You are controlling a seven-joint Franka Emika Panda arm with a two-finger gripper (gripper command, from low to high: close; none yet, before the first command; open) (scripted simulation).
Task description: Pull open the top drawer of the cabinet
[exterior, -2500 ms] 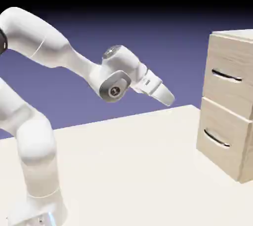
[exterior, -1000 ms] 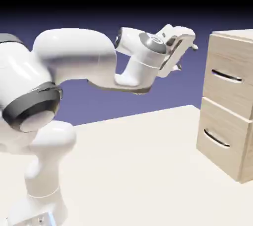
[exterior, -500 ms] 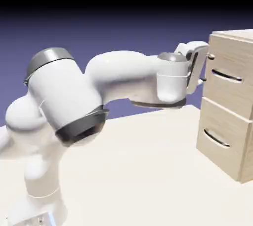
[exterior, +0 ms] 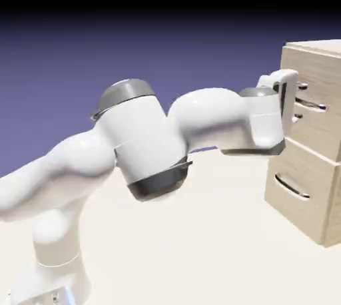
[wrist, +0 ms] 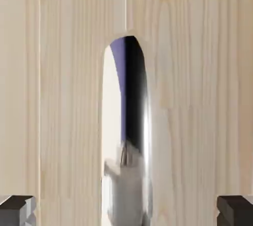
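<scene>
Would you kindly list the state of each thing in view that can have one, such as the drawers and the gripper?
top drawer: shut, front flush with the cabinet.
top drawer's handle: ungrasped, between the open fingers.
lower drawer: shut, handle untouched.
gripper: open, fingers wide apart either side of the handle, right at the drawer front.

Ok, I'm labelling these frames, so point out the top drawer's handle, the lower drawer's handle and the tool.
top drawer handle (wrist: pixel 136 136): hand view, on the shiny bar's middle.
lower drawer handle (exterior: pixel 293 189): exterior view, middle of the curved bar.
tool (exterior: pixel 299 102): exterior view, midway between its fingertips, at the top drawer front.
</scene>
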